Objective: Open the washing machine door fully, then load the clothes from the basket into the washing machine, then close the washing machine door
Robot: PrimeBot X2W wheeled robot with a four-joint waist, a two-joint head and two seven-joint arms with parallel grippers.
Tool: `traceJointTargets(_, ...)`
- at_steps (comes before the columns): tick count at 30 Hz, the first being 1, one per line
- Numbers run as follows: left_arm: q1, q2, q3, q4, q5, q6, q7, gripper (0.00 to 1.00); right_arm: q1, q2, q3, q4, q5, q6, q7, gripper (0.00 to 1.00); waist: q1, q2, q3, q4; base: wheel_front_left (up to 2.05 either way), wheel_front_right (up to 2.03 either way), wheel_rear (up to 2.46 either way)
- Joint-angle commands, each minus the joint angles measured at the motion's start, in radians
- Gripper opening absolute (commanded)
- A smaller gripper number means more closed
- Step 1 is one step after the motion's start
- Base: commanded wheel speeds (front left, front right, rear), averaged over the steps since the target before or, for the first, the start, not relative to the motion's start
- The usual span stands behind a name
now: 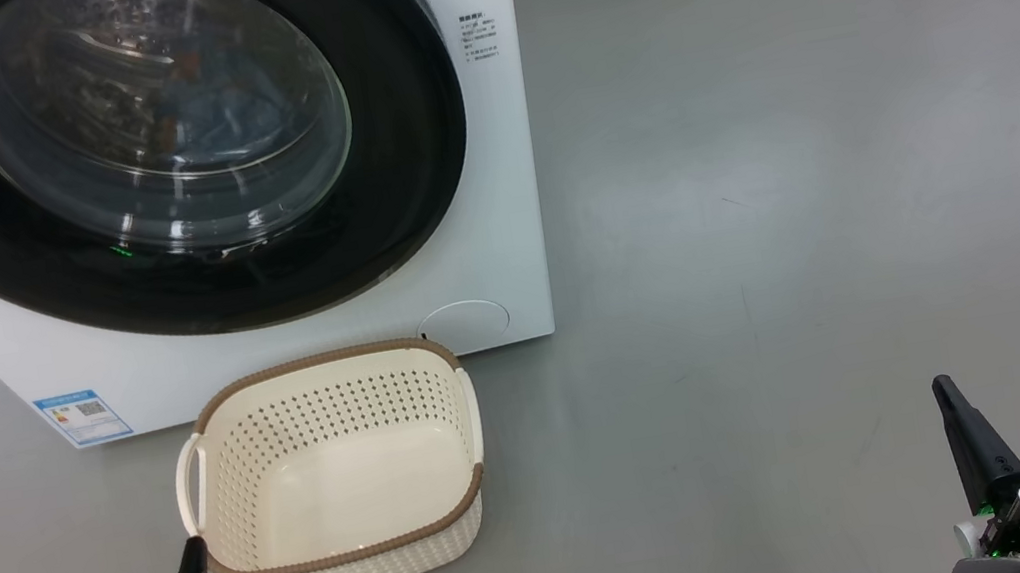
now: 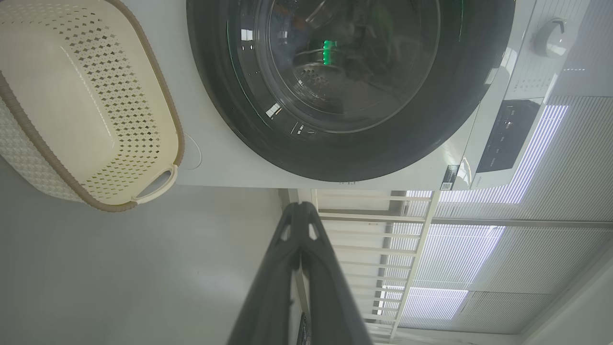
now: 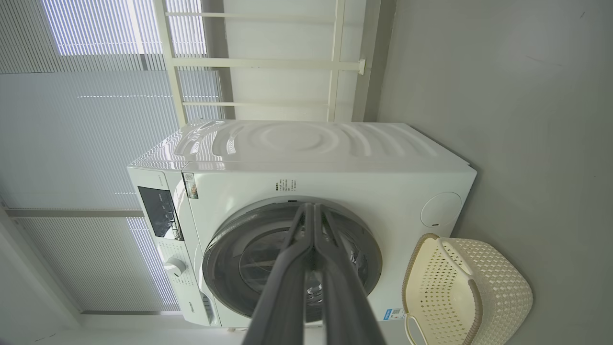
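The washing machine stands at the upper left, and its door lies flush against the white front. Behind the glass window, blue clothes show dimly inside the drum. On the floor in front sits the cream basket with nothing in it. My left gripper is shut, its tip beside the basket's near left corner. Far to the right, my right gripper is shut over bare floor. The left wrist view has the left gripper below the door. In the right wrist view the right gripper lines up with the door.
Grey floor spreads wide to the right of the machine. A round filter cover sits just behind the basket. A cream rack and window blinds stand beyond the machine. The control panel and knob are on the machine's top front.
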Motion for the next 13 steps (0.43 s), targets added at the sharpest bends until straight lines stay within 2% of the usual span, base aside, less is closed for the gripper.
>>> traceJointTargets(1, -0.042, 0.014, 0.036, -0.02, -0.002, -0.007, 0.006, 0.0, -0.041, -0.013, 0.027, -0.025, 0.011, 0.002, 0.008, 0.0, 0.0, -0.0001, 0.0, 0.0, 0.0, 0.0, 0.0)
traceJointTargets(13, -0.042, 0.014, 0.036, -0.02, -0.002, -0.007, 0.006, 0.0, -0.041, -0.013, 0.027, -0.025, 0.011, 0.002, 0.008, 0.0, 0.0, -0.0001, 0.0, 0.0, 0.0, 0.0, 0.0)
